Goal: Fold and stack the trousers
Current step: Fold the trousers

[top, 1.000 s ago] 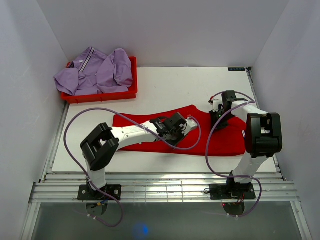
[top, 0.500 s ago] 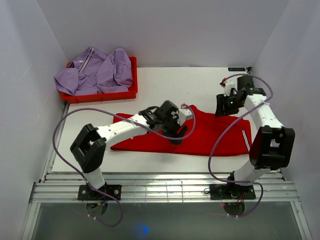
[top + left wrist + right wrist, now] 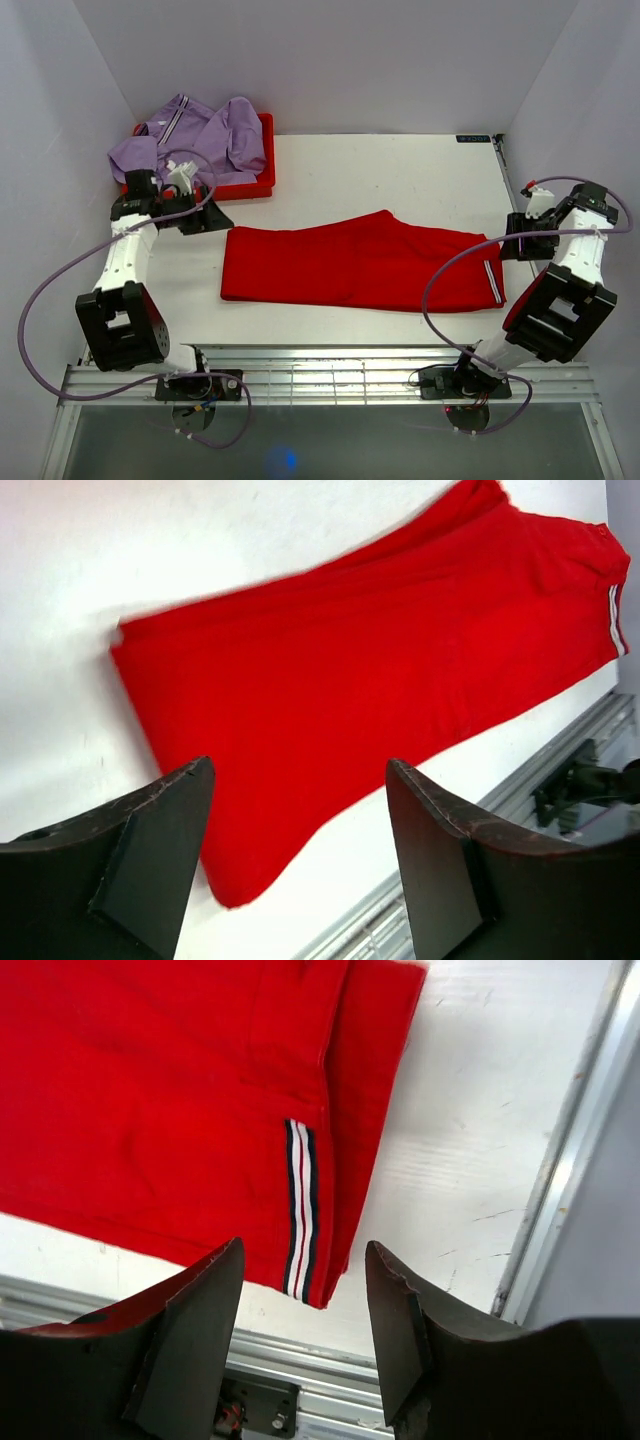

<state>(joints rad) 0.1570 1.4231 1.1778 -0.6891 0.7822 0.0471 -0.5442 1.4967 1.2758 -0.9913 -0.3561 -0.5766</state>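
Top external: limp trousers (image 3: 355,262) are lying flat, likely wanting corner pinches; left gripper (image 3: 300,772) at 9 o'clock, right gripper (image 3: 304,1248) at 3, both gaping empty.

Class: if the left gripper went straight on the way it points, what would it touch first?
Most likely the red trousers, near the plain end: cloth fills the gap ahead of the open left gripper. Depth is unclear, so the white table beside them is possible.
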